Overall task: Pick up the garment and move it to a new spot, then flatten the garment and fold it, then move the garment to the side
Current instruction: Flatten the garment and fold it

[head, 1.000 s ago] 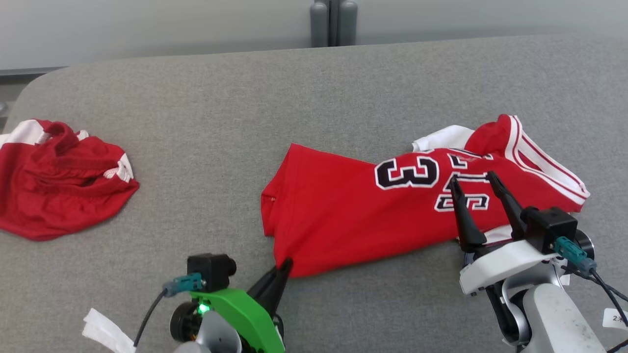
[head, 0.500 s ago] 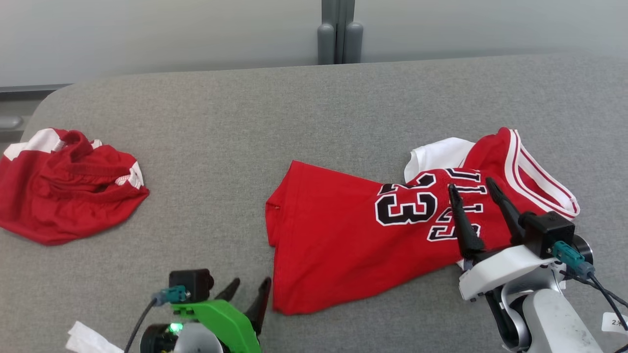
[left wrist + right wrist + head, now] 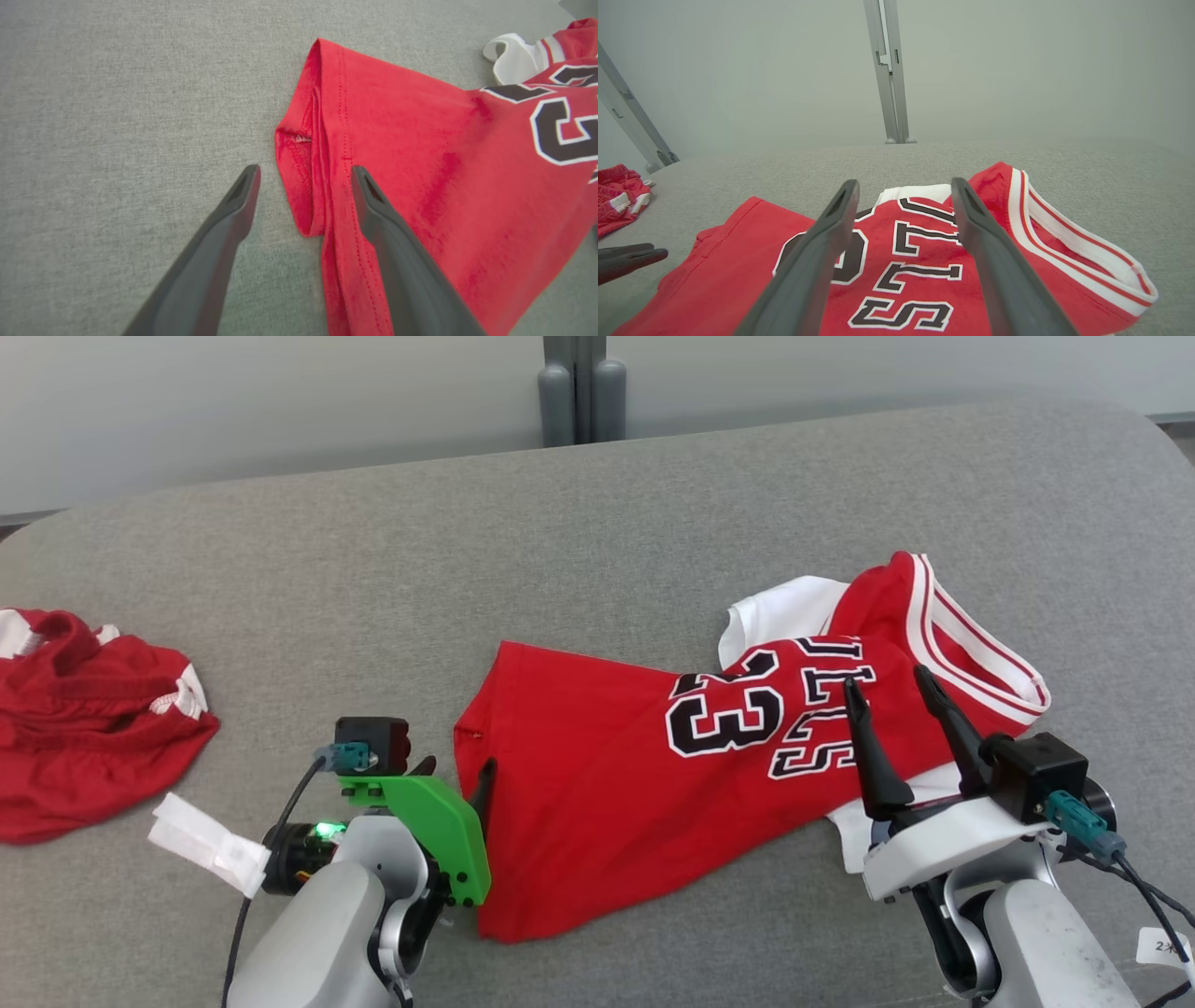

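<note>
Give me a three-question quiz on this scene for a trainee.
1. True or false: the left gripper is shut on the hem of the jersey.
2. Which number is on the jersey? A 23, B 45, C 7.
3. Fill in: the red shorts lie on the robot's ___ of the jersey.
Key: 1 false, it is open, one finger on either side of the hem edge; 2 A; 3 left.
</note>
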Robot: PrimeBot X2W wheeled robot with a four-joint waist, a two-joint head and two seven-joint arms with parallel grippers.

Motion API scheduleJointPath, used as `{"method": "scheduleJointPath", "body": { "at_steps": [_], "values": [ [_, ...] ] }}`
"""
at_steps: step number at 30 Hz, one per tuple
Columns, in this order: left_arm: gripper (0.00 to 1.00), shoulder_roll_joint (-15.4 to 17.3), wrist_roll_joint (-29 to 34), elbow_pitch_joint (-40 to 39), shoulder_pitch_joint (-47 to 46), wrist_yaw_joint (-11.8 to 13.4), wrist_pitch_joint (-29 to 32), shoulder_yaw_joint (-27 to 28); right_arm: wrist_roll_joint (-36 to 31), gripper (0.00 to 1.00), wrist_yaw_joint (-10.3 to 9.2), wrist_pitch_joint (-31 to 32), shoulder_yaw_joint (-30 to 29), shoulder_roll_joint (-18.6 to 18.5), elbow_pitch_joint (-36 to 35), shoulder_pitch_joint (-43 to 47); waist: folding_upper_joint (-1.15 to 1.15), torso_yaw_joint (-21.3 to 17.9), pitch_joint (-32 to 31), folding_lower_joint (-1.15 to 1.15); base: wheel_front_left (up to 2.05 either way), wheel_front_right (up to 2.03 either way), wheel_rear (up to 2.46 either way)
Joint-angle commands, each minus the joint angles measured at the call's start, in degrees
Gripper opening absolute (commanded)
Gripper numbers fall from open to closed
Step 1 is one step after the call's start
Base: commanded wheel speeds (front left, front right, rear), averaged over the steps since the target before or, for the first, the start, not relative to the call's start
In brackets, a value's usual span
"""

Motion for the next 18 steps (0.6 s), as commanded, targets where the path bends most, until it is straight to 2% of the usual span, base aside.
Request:
{"method": "scheduleJointPath", "body": {
  "at_steps": [1, 4, 8, 15, 16, 17, 18],
  "values": [
    [1.0, -0.3, 0.6, 1.6, -1.5, 0.2, 0.3, -0.1, 0.3, 1.0, -0.08, -0.4, -0.1, 0.0, 0.1, -0.7, 0.0, -1.9, 1.7, 0.0, 0.0, 0.0, 0.0],
    [1.0, -0.4, 1.4, 5.5, -3.6, 1.2, 0.5, -0.7, 0.3, 1.0, -0.08, -0.8, -0.4, 0.2, 0.3, -1.0, 0.0, -3.0, 2.4, 0.0, 0.0, 0.0, 0.0],
    [1.0, -1.7, 0.5, 8.4, -4.8, 0.5, 0.7, -0.8, 0.3, 1.0, -0.08, -1.1, -0.9, 0.1, 0.6, -1.1, 0.0, -3.8, 3.1, 0.0, 0.0, 0.0, 0.0],
    [1.0, -3.9, -1.9, 10.8, -4.9, -2.6, 3.4, -1.8, 0.2, 1.0, -0.08, -1.5, -1.1, 0.3, 0.7, -1.6, 0.0, -3.9, 3.9, 0.0, 0.0, 0.0, 0.0],
    [0.59, -3.8, -1.6, 10.9, -5.2, -3.0, 2.9, -2.0, 0.2, 1.0, -0.08, -1.6, -1.0, 0.3, 0.7, -1.7, 0.0, -3.9, 4.0, 0.0, 0.0, 0.0, 0.0],
    [0.07, -3.6, -1.1, 10.9, -5.7, -3.4, 2.1, -2.1, 0.2, 1.0, -0.08, -1.5, -0.9, 0.3, 0.7, -1.9, 0.0, -3.9, 4.3, 0.0, 0.0, 0.0, 0.0],
    [0.0, -3.4, -0.7, 11.1, -6.2, -3.7, 1.1, -2.1, 0.2, 1.0, -0.08, -1.6, -0.9, 0.4, 0.6, -2.0, 0.0, -3.9, 4.5, 0.0, 0.0, 0.0, 0.0]
  ]
}}
